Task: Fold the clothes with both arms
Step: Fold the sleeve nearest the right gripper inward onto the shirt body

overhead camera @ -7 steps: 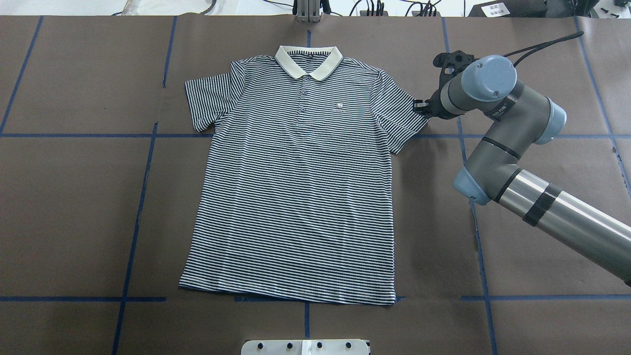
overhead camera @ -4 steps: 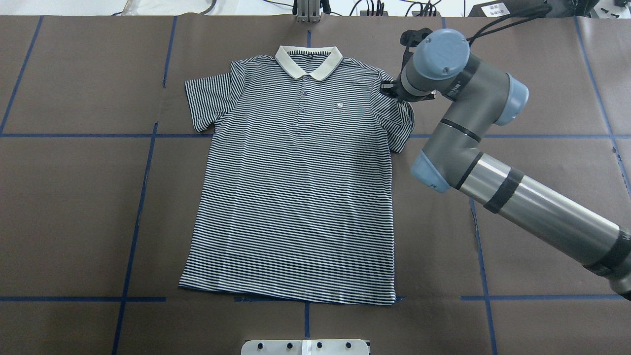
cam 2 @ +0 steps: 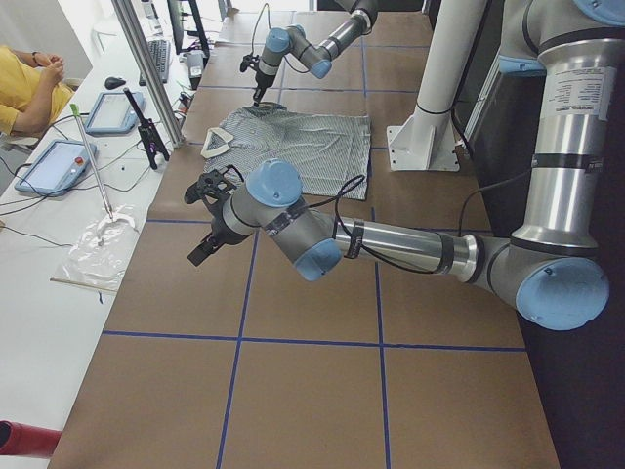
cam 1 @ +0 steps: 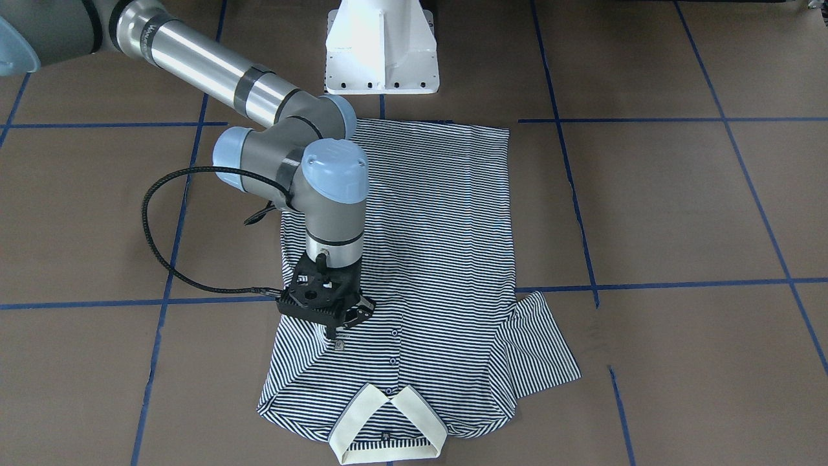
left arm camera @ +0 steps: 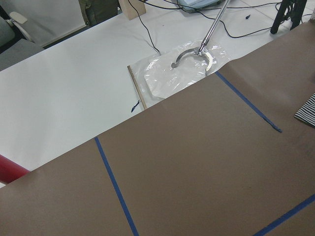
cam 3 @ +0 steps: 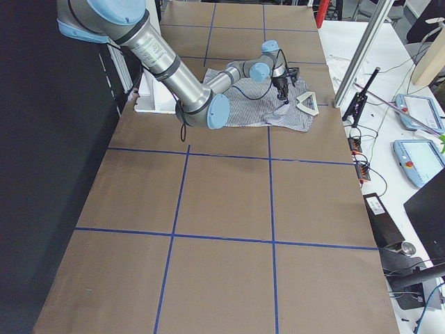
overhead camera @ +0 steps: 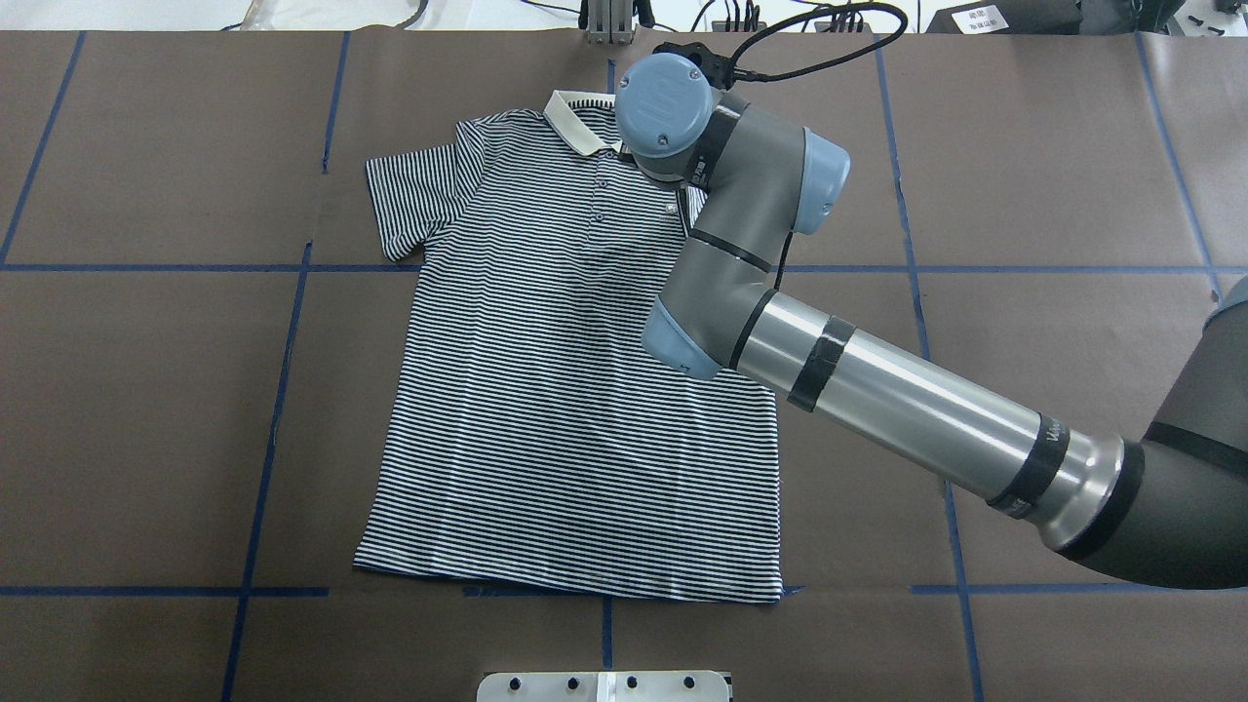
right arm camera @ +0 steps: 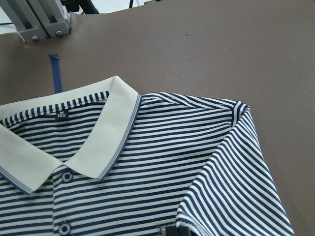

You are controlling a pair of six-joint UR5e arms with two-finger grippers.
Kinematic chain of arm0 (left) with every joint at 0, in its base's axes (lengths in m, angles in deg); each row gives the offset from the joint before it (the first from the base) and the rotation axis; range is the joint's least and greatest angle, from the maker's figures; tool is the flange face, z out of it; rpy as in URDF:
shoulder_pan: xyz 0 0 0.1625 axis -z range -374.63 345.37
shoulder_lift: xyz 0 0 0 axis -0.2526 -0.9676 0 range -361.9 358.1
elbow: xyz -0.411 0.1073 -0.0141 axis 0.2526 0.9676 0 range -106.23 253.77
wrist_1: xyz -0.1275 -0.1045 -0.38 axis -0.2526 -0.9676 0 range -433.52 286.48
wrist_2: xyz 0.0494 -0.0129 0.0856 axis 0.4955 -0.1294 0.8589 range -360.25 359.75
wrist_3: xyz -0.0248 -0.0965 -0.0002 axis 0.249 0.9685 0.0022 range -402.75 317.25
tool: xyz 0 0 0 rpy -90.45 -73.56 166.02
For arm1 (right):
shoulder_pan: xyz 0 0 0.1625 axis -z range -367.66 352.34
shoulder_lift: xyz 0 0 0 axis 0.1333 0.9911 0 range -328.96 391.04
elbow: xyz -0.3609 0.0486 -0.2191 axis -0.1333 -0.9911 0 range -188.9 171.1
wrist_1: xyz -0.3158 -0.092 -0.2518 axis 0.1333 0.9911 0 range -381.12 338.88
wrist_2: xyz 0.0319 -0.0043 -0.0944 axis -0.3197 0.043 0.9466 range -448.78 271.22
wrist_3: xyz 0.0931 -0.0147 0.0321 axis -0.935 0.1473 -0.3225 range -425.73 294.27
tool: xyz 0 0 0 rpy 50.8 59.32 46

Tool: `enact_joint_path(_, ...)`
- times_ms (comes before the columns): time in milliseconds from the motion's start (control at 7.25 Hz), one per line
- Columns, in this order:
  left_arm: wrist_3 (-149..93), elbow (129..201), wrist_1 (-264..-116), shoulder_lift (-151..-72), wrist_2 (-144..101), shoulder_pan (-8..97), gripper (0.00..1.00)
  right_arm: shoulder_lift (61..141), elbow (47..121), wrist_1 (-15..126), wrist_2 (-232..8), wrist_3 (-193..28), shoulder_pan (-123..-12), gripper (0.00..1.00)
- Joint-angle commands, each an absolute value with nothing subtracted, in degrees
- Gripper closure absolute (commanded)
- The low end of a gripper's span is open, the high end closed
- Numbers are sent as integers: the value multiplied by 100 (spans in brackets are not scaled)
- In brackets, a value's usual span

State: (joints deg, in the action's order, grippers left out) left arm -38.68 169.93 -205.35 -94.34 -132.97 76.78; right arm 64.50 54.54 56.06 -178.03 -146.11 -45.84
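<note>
The striped polo shirt (overhead camera: 546, 390) lies flat, face up, with its cream collar (overhead camera: 570, 122) at the far side. My right arm (overhead camera: 741, 253) reaches over its chest. The right gripper (cam 1: 349, 320) is low by the button placket, shut on the hem of the sleeve (right arm camera: 231, 187), which is folded inward over the chest. In the overhead view the wrist hides the fingers. The other sleeve (overhead camera: 409, 200) lies spread out. My left gripper (cam 2: 210, 220) hovers over bare table away from the shirt (cam 2: 303, 147); I cannot tell whether it is open or shut.
A white pedestal base (cam 1: 381, 52) stands at the shirt's hem side. An aluminium post (overhead camera: 609, 24) rises beyond the collar. Blue tape lines (overhead camera: 263, 429) cross the brown table cover. A side bench holds tablets (cam 2: 59, 161) and a plastic bag (left arm camera: 182, 73); a person (cam 2: 24, 88) sits there.
My right arm has swung left from beside the shirt to over its chest. It has carried the sleeve inward, so the sleeve now lies folded over the front.
</note>
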Motion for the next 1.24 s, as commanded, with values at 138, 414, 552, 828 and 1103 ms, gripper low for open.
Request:
enact_joint_path(138, -3871, 16984, -20535, -9410, -13296, 7678, 0, 6277, 5245, 5569, -17649, -14659, -4414, 100)
enact_joint_path(414, -3845, 16966, -20535, -9419, -13288, 7669, 0, 6286, 5236, 5446, -17413, -14353, -4282, 0)
enact_joint_path(552, -3827, 16931, -20518, -9428, -13296, 7669, 0, 6259, 5288, 5446, -17429, -13994, -4317, 0)
enact_joint_path(828, -3731, 16940, -20666, -9489, -13279, 7503, 0, 6259, 5455, 5472, -18137, -13352, -4701, 0)
enact_joint_path(1103, -3695, 16652, -20931, -9672, -13244, 6925, 0, 6268, 5552, 5525, -18727, -12929, -5123, 0)
